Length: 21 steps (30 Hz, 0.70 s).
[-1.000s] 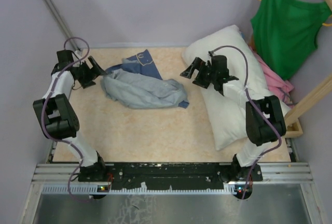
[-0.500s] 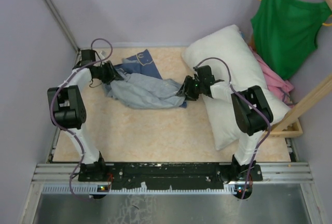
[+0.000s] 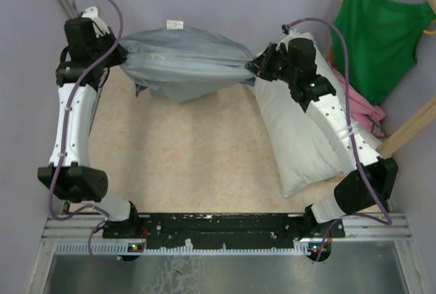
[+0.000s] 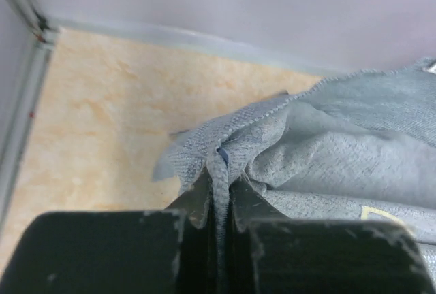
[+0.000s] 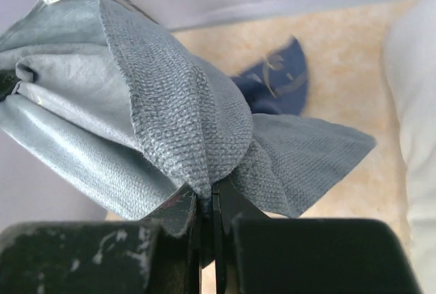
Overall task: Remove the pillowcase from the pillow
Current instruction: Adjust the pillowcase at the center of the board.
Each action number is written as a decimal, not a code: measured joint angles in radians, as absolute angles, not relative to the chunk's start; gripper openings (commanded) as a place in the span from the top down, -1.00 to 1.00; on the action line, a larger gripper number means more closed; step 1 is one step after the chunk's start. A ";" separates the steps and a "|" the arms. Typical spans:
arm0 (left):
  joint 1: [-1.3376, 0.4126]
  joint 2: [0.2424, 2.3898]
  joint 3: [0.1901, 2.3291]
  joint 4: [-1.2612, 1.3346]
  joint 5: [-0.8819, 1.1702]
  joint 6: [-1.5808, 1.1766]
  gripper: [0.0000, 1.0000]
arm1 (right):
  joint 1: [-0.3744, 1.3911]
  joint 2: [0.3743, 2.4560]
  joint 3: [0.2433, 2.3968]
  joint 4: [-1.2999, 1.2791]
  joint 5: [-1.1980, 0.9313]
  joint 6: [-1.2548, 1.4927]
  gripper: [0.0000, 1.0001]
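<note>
The pale grey-blue pillowcase (image 3: 184,59) hangs stretched in the air between both arms, off the table, with a white tag at its top edge. My left gripper (image 3: 121,56) is shut on its left end; in the left wrist view the cloth (image 4: 320,151) is pinched between the jaws of my left gripper (image 4: 221,182). My right gripper (image 3: 253,68) is shut on its right end, and the fabric (image 5: 170,103) bunches above my right gripper (image 5: 208,195) in its wrist view. The white pillow (image 3: 300,144) lies bare on the table at the right, under the right arm.
A green tank top (image 3: 378,32) hangs on a yellow hanger at the back right, with a pink garment (image 3: 361,107) below it behind the pillow. A wooden frame (image 3: 409,131) stands at the right edge. Lilac walls close the back and left.
Both grippers closed on the ends of the pillowcase lying on the table, then lifted it up and back, pulling it taut between them.
</note>
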<state>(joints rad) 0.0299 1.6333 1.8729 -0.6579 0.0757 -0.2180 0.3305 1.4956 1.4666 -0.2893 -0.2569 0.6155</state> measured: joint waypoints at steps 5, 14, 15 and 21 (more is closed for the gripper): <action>0.017 1.433 1.835 -0.658 0.004 -0.186 1.00 | 0.353 1.448 1.511 -0.307 -0.291 0.575 0.85; -0.058 1.079 1.495 -0.559 -0.053 0.027 1.00 | 0.485 1.373 1.541 -0.394 -0.349 0.434 0.86; -0.060 1.053 1.450 -0.547 -0.065 0.037 1.00 | 0.490 1.354 1.531 -0.387 -0.346 0.434 0.89; -0.064 1.394 1.571 -0.664 -0.157 -0.010 0.08 | 0.356 1.383 1.352 -0.279 -0.404 0.581 0.32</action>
<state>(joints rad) -0.0639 1.3945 1.5711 -0.6636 -0.1566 -0.0101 0.3565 1.3830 1.3518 -0.2787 -0.4038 0.5812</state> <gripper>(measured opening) 0.229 0.143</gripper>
